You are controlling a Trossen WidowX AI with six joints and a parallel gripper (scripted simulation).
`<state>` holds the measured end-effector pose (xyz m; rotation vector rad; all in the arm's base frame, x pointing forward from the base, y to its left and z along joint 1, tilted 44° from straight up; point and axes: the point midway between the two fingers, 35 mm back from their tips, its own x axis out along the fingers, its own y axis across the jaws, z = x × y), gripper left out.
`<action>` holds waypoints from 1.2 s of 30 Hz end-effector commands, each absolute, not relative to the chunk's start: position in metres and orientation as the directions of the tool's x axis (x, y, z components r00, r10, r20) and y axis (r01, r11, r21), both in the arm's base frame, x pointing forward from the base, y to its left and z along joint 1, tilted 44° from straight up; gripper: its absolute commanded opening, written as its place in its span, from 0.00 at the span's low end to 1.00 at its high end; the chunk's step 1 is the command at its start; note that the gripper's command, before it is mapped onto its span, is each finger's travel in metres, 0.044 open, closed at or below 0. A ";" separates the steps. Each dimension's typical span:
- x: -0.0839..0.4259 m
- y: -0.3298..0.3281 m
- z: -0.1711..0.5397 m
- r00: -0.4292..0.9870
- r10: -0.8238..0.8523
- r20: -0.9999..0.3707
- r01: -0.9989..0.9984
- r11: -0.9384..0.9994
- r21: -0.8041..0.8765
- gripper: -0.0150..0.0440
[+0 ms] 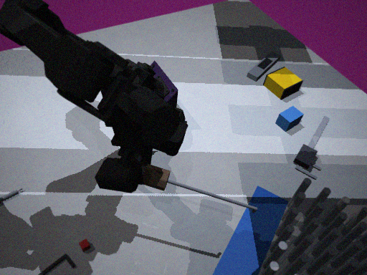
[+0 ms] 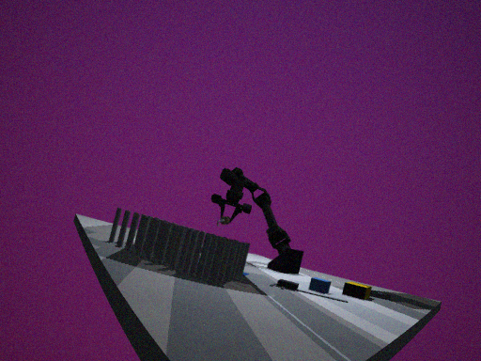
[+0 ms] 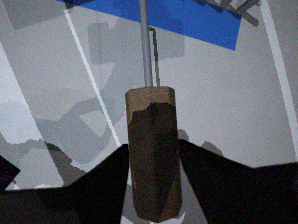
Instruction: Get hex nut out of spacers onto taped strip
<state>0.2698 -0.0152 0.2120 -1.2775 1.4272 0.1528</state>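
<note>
My gripper (image 1: pixel 144 174) (image 2: pixel 224 219) (image 3: pixel 153 146) is shut on the wooden handle (image 1: pixel 158 177) (image 3: pixel 152 130) of a hook tool. Its thin grey rod (image 1: pixel 211 195) (image 3: pixel 146 45) points away from the fingers. The tool is in the air, its shadow apart from it on the table. In the top view the rod's tip overlaps the blue taped strip (image 1: pixel 234 247) (image 3: pixel 207 31). The metal spacers (image 1: pixel 324 194) (image 2: pixel 188 249) stand beyond the strip, upright where seen. The rod's tip shows short of them in the top view. The hex nut cannot be made out in any view.
A yellow block (image 1: pixel 281 82) (image 2: pixel 358 290), a blue block (image 1: pixel 289 118) (image 2: pixel 319 285) and a grey device (image 1: pixel 263 68) lie at the right. A pronged tool (image 1: pixel 305 156) (image 2: pixel 287 284) lies near the spacers. A red cube (image 1: pixel 84 245) and a black angled key (image 1: pixel 64 258) lie lower left.
</note>
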 end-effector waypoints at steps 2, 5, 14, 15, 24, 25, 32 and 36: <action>0.270 0.002 0.202 0.281 -0.613 -0.738 -0.695 0.401 -0.597 0.25; 0.269 0.012 0.196 0.301 -0.628 -0.718 -0.665 0.401 -0.630 0.25; 0.264 0.042 0.179 0.382 -0.659 -0.648 -0.562 0.391 -0.729 0.25; 0.263 0.045 0.177 0.392 -0.661 -0.639 -0.549 0.389 -0.739 0.25; 0.260 0.056 0.170 0.430 -0.666 -0.610 -0.503 0.384 -0.774 0.25; 0.261 0.055 0.169 0.430 -0.665 -0.610 -0.503 0.385 -0.774 0.25; 0.269 0.040 0.146 0.423 -0.658 -0.623 -0.508 0.397 -0.764 0.25; 0.273 0.029 0.131 0.421 -0.655 -0.628 -0.510 0.402 -0.760 0.25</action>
